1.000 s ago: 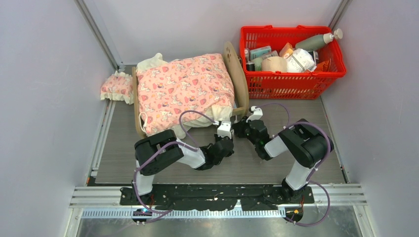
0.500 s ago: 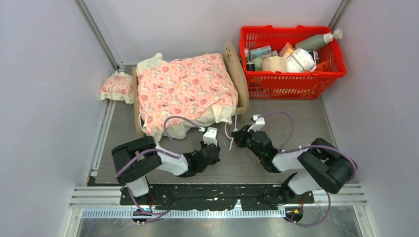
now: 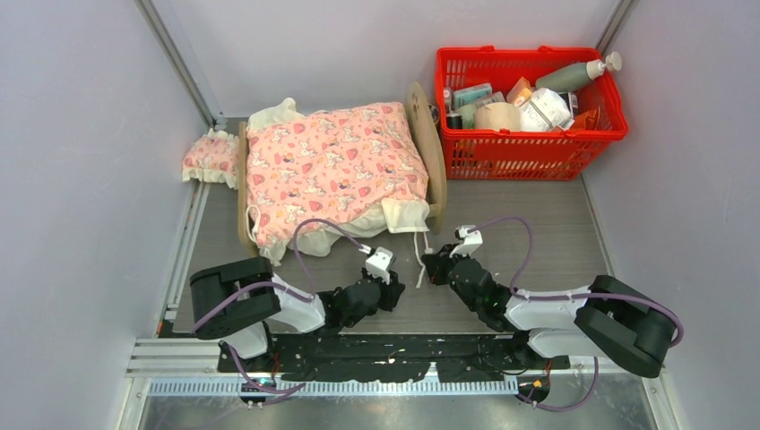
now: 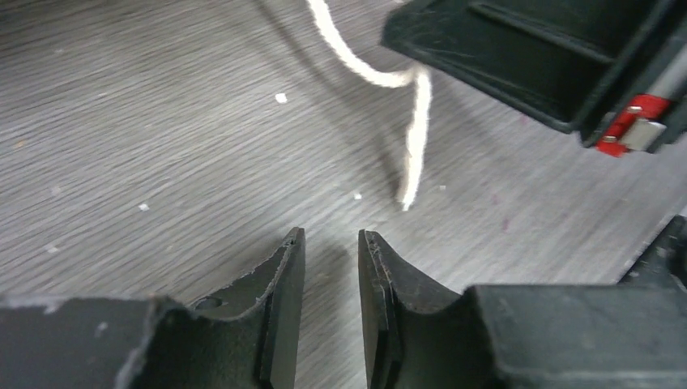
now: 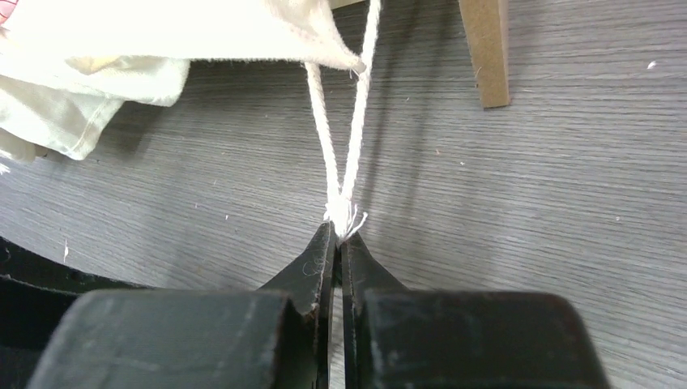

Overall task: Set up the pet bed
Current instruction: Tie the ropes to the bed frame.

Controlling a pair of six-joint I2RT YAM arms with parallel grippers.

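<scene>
Pet bed (image 3: 430,143), a light plywood frame with an arched headboard, stands at 11 o'clock from the arm bases in the top view, under a pink patterned cream-frilled blanket (image 3: 332,166). It is probably light and stiff, best gripped by a frame rail; the cloth is limp.

Left wrist view: left gripper (image 4: 330,239) is narrowly parted and empty, with a white cotton cord (image 4: 417,121) at 1 o'clock.

Right wrist view: right gripper (image 5: 338,235) is pinched on the cord's two strands, which run toward 12 o'clock.

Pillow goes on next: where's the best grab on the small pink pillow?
Pinch the pillow by its near frilled edge, coming from above on the near side. It lies flat, close between the wall and the pet bed, so its flanks look blocked.
</scene>
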